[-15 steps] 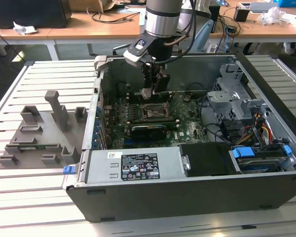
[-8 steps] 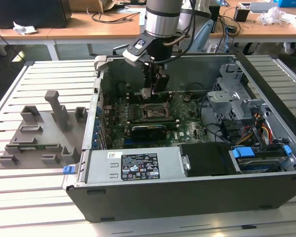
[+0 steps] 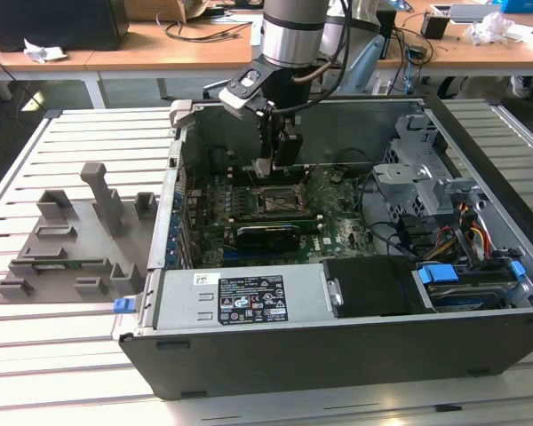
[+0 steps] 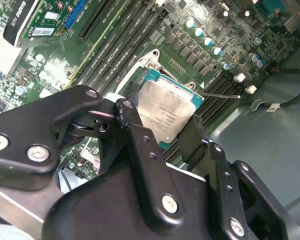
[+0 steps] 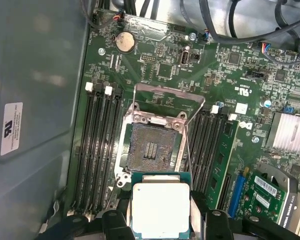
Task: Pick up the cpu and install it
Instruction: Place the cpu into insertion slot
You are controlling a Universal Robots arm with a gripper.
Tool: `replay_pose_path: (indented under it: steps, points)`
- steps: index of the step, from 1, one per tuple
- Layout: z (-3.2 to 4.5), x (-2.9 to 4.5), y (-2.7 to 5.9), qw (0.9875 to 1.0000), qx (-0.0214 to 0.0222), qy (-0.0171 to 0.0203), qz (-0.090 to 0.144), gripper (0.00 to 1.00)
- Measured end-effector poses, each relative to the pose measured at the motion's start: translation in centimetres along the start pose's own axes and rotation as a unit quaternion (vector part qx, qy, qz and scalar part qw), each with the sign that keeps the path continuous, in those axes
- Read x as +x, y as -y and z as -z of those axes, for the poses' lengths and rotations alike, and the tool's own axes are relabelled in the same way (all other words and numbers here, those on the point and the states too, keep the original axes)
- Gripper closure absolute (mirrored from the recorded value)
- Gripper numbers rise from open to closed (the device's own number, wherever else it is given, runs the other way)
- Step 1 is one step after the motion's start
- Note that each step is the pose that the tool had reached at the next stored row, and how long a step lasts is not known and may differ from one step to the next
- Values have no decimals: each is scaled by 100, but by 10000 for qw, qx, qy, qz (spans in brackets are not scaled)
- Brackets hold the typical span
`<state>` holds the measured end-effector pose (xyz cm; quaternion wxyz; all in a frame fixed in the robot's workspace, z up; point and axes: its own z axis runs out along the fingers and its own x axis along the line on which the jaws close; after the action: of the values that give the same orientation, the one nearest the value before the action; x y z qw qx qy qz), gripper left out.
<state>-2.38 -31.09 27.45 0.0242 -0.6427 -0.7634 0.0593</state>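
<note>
Inside the computer case (image 3: 249, 355), on the motherboard (image 5: 250, 65), the socket (image 5: 151, 147) lies uncovered; the jaws grip the cpu (image 5: 160, 210) by its edges, at eleven o'clock of the socket in the exterior view; lowered skewed, it might bend the contacts.

A pale slatted metal worktable (image 3: 62, 373) fills the lower frame of the exterior view under even, flat light. Along the top edge runs a row of wood-topped desks (image 3: 151, 51) on white legs (image 3: 94, 89), strewn with loose cables (image 3: 204, 31) and crumpled paper (image 3: 43, 53). A black box (image 3: 53, 22) sits upper left. Dark floor (image 3: 13, 102) shows beneath the desks.
</note>
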Motion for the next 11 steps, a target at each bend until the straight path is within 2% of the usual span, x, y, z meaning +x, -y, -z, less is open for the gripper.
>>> replay_pose_path:
  steps: [2,4,7,8,9,10,11]
  points:
    - [1,0,0,9999,12,31,-108,45]
    - [-2,1,-1,9995,23,17,-319,45]
    - [-3,1,-2,9995,13,17,-325,45]
    - [-4,3,-2,9994,-63,28,-331,45]
    - [-4,5,-2,9992,-193,44,-345,45]
    - [-4,6,-2,9990,-276,55,-354,45]
    - [-6,6,-3,9988,-326,60,-357,45]
